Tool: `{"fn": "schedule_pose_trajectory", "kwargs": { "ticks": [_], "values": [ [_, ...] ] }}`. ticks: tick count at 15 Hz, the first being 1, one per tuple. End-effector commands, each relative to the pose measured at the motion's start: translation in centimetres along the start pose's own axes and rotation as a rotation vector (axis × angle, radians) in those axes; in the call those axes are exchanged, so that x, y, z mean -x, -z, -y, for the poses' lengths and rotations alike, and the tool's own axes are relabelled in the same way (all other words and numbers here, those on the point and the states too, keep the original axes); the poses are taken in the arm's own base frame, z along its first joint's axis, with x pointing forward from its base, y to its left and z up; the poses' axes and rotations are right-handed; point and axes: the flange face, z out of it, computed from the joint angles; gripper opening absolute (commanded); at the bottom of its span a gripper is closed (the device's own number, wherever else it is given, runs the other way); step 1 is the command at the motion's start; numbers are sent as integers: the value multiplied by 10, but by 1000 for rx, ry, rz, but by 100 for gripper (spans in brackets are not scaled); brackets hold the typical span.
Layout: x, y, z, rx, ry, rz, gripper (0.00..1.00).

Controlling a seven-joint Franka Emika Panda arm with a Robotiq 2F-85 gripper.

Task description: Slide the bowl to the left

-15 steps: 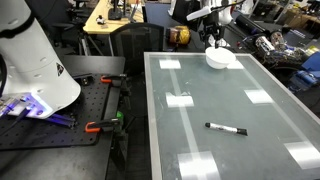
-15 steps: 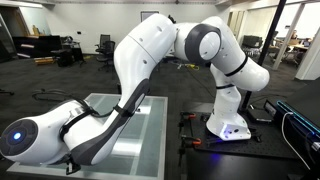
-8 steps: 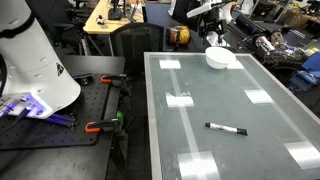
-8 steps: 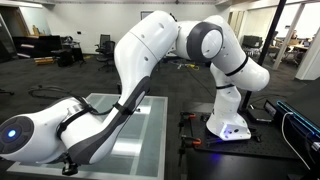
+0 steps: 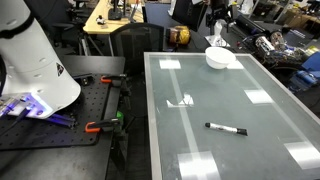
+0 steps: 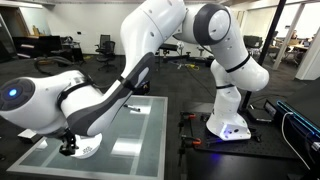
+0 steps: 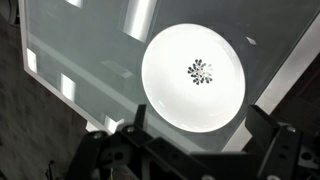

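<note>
Over the far end of the glass table (image 5: 215, 95), we have the gripper (image 5: 215, 40) hanging just above the bowl (image 5: 221, 58). Wrist view, left to right: one finger (image 7: 135, 128), bowl centred just ahead, other finger (image 7: 268, 130). Jaws spread wide, nothing held. Bowl's round, so no axis to line up. Contact: none. Versus half a second ago, bowl hasn't moved and wrist has risen higher over it. Marker (image 5: 226, 129) sits well apart.
</note>
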Motion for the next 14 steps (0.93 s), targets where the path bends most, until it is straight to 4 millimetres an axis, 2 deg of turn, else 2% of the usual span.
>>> {"fn": "schedule_pose_trajectory", "kwargs": {
  "ticks": [1,6,13,14],
  "values": [
    [34,19,-43,-53,-88,-3,100],
    [66,25,-86,-88,-173,-29,100],
    [105,17,-124,-114,-217,-66,100],
    [86,13,-115,-98,-189,-46,100]
  ]
}}
